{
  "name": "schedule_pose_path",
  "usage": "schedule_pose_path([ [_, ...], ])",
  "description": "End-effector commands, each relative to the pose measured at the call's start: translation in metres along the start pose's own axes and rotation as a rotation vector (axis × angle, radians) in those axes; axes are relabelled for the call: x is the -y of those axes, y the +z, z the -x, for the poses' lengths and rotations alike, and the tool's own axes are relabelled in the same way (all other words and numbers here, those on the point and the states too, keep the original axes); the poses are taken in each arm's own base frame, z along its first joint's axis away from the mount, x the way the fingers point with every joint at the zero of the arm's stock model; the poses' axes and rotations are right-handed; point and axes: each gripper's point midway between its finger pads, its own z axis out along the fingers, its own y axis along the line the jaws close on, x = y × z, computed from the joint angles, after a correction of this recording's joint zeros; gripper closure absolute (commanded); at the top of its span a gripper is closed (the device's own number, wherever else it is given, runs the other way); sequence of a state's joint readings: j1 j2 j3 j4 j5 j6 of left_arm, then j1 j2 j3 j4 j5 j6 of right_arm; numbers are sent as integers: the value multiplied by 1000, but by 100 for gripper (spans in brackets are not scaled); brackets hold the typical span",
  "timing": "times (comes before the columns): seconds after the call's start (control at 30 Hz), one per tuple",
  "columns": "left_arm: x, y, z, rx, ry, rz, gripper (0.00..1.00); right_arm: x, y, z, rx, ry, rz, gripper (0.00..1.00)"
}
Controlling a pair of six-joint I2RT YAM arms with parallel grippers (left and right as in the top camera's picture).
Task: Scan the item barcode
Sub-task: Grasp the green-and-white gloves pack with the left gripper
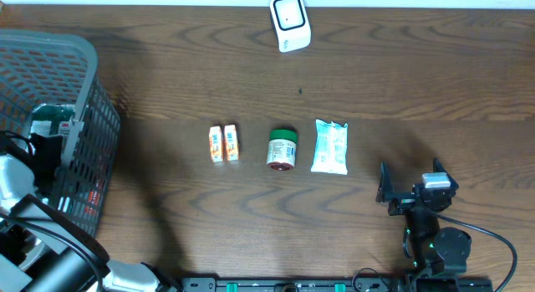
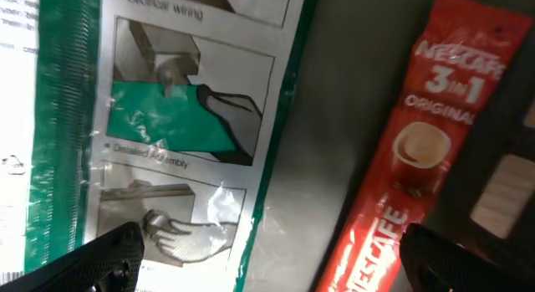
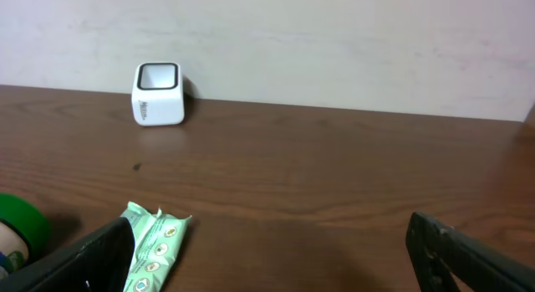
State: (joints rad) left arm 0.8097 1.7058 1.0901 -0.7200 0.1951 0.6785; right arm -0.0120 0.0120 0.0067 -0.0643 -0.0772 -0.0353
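While neither claw holds anything, we judge the scan of the next item as not yet begun. At the left edge of the surface stands the grey mesh basket (image 1: 50,43), and our left claw (image 2: 267,267) hangs inside it, fingers spread wide and pinching nothing. Below it lie a green-and-white printed packet (image 2: 167,116) and, just beside it to the right, a red Nescafé 3-in-1 stick (image 2: 418,158). Which of the two is meant for scanning we cannot tell.

Around the middle of the surface sits a row: two small orange-and-white boxes (image 1: 223,144) side by side, a green-lidded jar (image 1: 282,150) and a pale green soft pack (image 1: 330,147). We guess these may be already scanned and set out, though nothing shows it. The white barcode scanner (image 1: 290,23) sits at the far edge, well apart from the basket. Toward the right end of the near edge, our right claw (image 3: 267,267) is spread too, empty, and looks toward the scanner.

Left to do: grasp an item, lift it out and show its barcode to the scanner.
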Motion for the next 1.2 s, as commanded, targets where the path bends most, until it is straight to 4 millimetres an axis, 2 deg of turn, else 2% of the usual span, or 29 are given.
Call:
schedule_pose_path([
  [0.0,15,15,-16,-31,6,-49,2,0,0,0,0,12,0,1],
  [0.1,18,23,-19,-19,6,-58,2,0,0,0,0,12,0,1],
  [0.2,14,30,-21,-11,11,-27,2,0,0,0,0,12,0,1],
  [0.33,-10,26,-20,-26,-18,103,21,0,0,0,0,12,0,1],
  [0.4,-19,17,-16,-9,-45,157,30,0,0,0,0,12,0,1],
  [0.5,-22,-3,-4,57,-55,189,30,0,0,0,0,12,0,1],
  [0.53,-19,-17,4,116,-49,189,38,0,0,0,0,12,0,1],
  [0.6,-15,-30,11,165,-42,184,52,0,0,0,0,12,0,1],
  [0.63,-13,-35,13,183,-39,182,57,0,0,0,0,12,0,1],
  [0.67,-12,-40,14,198,-45,184,57,0,0,0,0,12,0,1],
  [0.7,-11,-44,15,209,-63,187,54,0,0,0,0,12,0,1],
  [0.73,-9,-47,15,215,-69,183,35,0,0,0,0,12,0,1],
  [0.77,-4,-49,15,221,-67,161,22,0,0,0,0,12,0,1],
  [0.8,0,-48,14,222,-65,137,16,0,0,0,0,12,0,1],
  [0.9,15,-41,8,197,-20,60,13,0,0,0,0,12,0,1],
  [0.97,17,-34,4,167,22,45,9,0,0,0,0,12,0,1],
  [1.07,13,-20,0,124,87,46,5,0,0,0,0,12,0,1],
  [1.17,-4,-6,-4,73,88,106,1,0,0,0,0,12,0,1],
])
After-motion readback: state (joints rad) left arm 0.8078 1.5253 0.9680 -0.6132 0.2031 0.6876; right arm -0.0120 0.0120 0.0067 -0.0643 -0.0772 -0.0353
